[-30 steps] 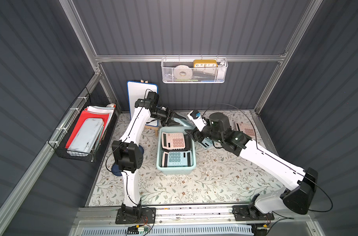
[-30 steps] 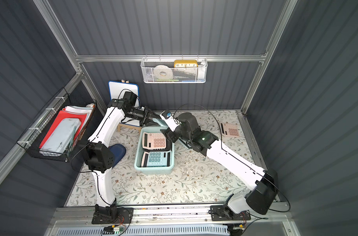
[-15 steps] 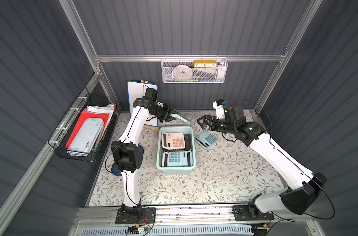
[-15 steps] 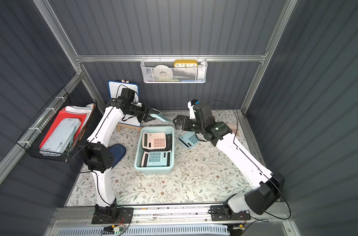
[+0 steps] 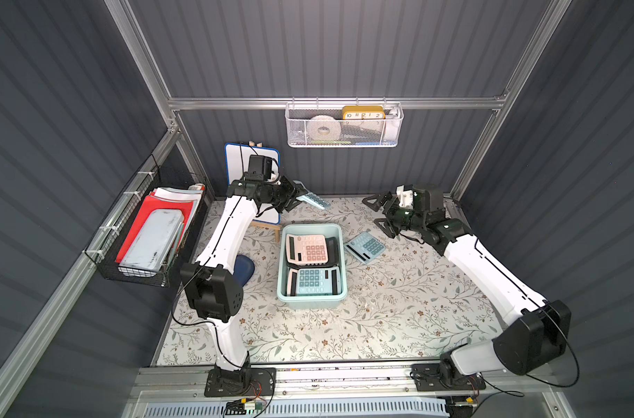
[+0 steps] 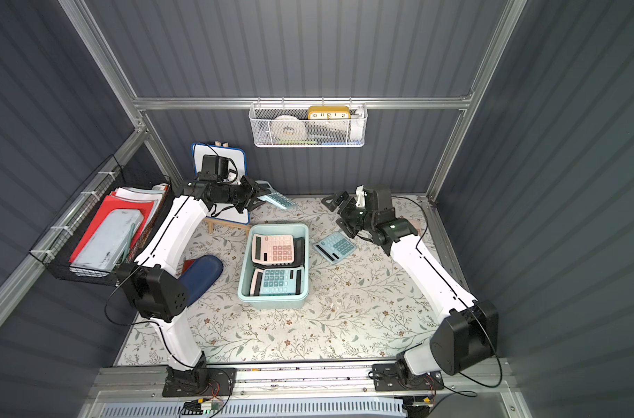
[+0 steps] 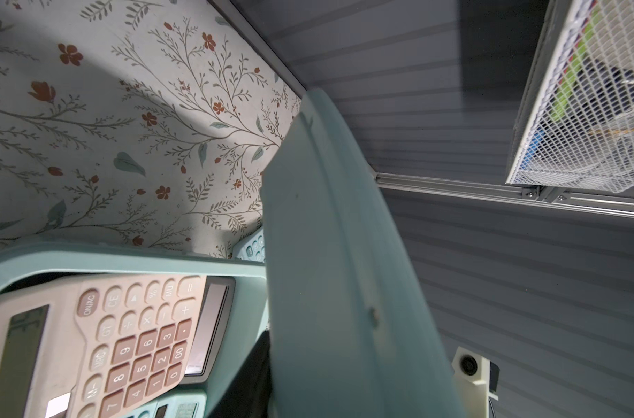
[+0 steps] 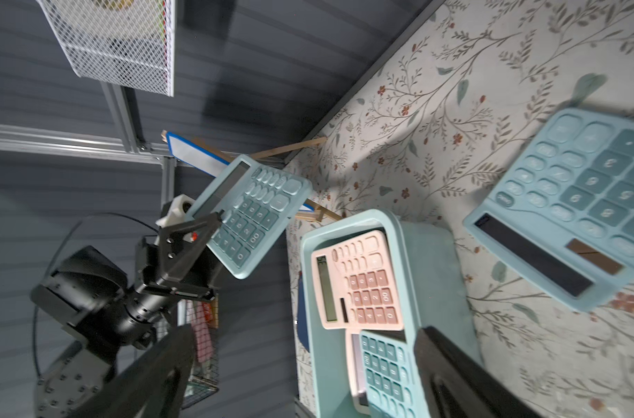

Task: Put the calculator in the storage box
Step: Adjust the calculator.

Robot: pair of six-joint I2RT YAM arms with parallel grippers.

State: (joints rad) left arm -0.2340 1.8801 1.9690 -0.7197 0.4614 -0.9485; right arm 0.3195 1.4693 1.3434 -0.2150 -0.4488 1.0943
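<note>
Your left gripper [image 5: 298, 194] has its jaws pinched on one edge of a flat teal plastic calculator [image 5: 314, 200]. It has darker keys and a grey display strip. It's held tilted in the air, just past the far end of the pale mint-green rectangular plastic storage box [image 5: 281, 269]. That box sits mid-mat and already carries a pink calculator [image 5: 307, 248] and a white-and-teal calculator [image 5: 313, 282], with black edges showing beneath. Your right gripper [image 5: 377, 214] hangs empty near the back wall, jaws spread wide. Between it and the box, a second light-blue calculator [image 5: 365, 247] lies flat on the floral mat [image 5: 398, 300], just beside the box's right wall.
</note>
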